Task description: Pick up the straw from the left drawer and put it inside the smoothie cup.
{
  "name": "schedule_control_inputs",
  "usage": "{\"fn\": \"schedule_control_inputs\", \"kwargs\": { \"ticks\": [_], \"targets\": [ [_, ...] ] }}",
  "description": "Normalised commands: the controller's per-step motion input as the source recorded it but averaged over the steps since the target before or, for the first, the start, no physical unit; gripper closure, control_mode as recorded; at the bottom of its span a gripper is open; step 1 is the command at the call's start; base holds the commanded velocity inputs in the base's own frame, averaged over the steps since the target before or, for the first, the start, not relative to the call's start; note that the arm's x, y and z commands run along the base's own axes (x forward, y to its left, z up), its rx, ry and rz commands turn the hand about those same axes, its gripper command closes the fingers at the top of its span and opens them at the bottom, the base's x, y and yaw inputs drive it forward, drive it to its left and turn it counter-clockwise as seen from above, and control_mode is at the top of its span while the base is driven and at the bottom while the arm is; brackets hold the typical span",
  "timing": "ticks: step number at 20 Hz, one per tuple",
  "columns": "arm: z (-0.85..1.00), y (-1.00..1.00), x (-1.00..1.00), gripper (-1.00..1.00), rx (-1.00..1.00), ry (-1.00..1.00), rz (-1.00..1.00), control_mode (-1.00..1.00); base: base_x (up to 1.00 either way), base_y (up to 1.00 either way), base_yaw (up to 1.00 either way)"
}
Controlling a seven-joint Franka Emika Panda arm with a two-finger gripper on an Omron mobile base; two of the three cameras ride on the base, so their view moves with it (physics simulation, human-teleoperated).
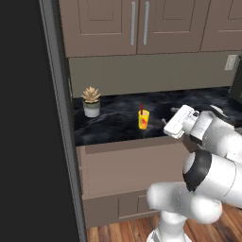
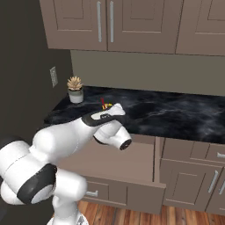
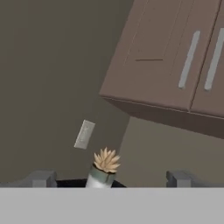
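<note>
A potted succulent [image 1: 91,101] stands on the black counter [image 1: 118,124] under wall cabinets [image 1: 137,23].

I see the straw [image 1: 141,108] standing in the smoothie cup [image 1: 143,119] near the bench's [image 1: 113,124] front edge. The potted succulent [image 1: 91,101] sits toward its back left corner, the left drawer [image 1: 137,168] open below.

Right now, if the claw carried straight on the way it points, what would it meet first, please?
Probably the potted succulent on the counter; it sits between the open claw's tips in the hand view, with the wall behind. Depth is unclear.
</note>
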Motion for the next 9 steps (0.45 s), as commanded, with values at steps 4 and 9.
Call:
{"fn": "schedule_control_inputs", "kwargs": {
  "ticks": [4,9],
  "targets": [
    [0.91,0.04,-0.67,-1.00,-0.19,0.03,0.00,-1.00,0.00,0.00,0.00],
    [0.35,0.13,-0.38,-1.00,-0.12,-0.04,0.00,-1.00,0.00,0.00,0.00]
  ]
}}
